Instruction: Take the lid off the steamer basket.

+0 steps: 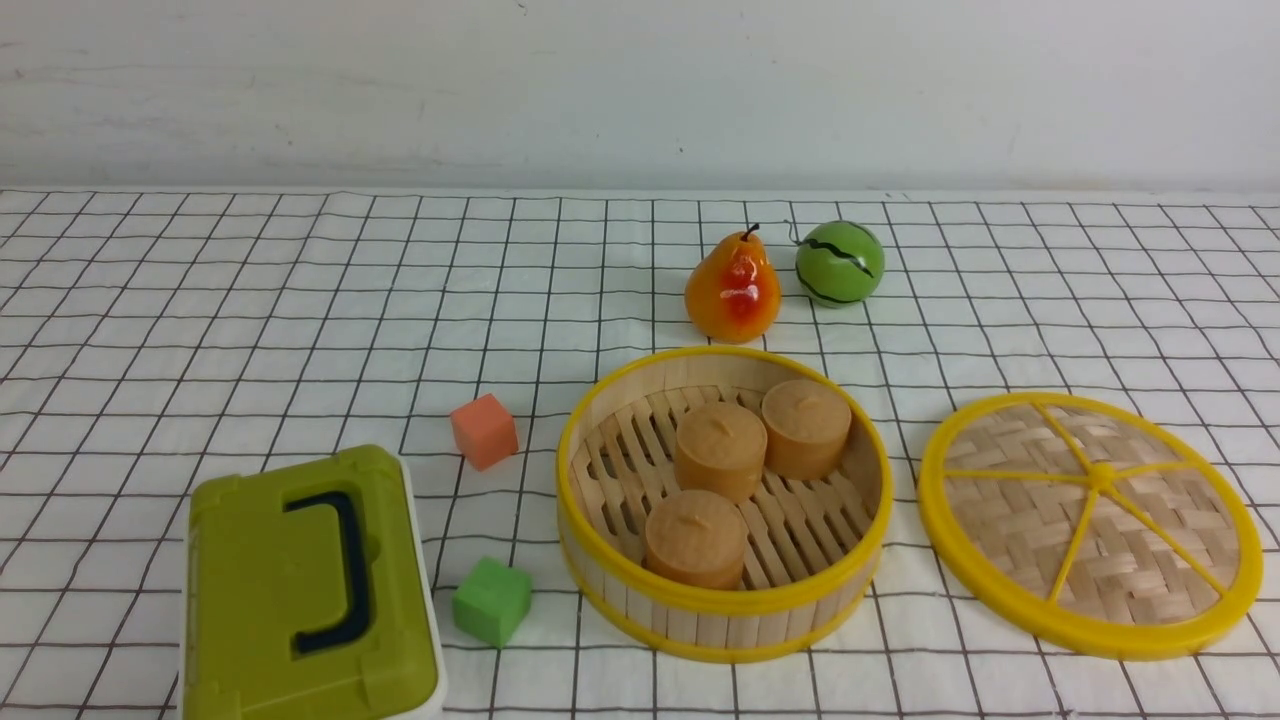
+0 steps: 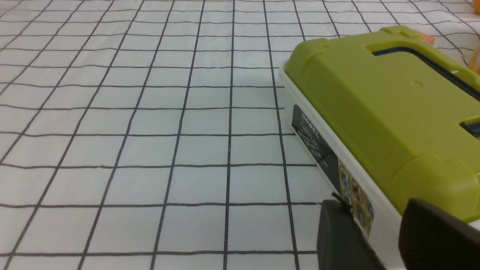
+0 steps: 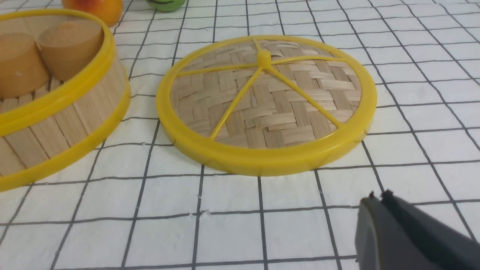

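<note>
**Lid off, basket open on the checked counter**

White cloth with a black grid covers the whole counter, wrinkled slightly near the back edge, and a plain pale wall closes off the room behind it. Nearest the robot on its left sits the olive-green box with its dark handle, white base showing underneath. Just past it, a green cube, and a bit farther back an orange cube. Centre stage, the steamer basket stands open, three tan cylinders resting on its slatted floor. To its right the lid lies flat on the cloth, close beside the basket but not touching it, knob and spokes facing up. Farther back, a pear and a green ball sit side by side.

Neither arm shows in the front view. The left gripper appears in its wrist view with dark fingers parted, holding nothing, right by the box's side. The right gripper shows its tips pressed together, empty, short of the lid's rim.
</note>
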### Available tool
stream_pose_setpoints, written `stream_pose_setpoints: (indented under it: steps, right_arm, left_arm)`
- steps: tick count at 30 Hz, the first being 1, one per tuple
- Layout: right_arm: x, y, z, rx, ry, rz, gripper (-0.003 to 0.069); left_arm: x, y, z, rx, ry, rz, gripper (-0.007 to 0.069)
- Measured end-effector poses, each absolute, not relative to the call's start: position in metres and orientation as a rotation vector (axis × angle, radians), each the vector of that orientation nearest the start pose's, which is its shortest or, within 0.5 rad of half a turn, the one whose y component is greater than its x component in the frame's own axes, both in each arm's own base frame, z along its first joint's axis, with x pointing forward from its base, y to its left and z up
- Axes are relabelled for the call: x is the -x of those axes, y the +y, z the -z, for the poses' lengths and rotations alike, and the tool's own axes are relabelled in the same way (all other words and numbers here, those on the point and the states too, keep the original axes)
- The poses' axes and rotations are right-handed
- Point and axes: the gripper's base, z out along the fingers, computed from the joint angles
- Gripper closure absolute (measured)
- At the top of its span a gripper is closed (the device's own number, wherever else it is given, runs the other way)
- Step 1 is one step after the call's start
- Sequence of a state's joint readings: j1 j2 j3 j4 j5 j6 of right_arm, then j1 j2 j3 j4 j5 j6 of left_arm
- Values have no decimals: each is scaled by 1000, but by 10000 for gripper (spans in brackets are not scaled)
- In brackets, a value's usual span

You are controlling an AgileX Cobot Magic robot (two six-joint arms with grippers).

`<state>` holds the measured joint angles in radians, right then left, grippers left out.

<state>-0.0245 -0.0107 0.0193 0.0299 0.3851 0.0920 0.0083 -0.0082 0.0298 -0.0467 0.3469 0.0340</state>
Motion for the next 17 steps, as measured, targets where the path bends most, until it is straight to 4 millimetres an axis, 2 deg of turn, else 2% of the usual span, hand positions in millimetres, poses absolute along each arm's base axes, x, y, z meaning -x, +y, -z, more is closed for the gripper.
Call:
stream_pose_setpoints:
  steps: [17]
  right_arm:
    - [-52,0,-173,-128,1873,-77,639]
  left_arm:
    - [-53,-1,-172,6,1852,16,386]
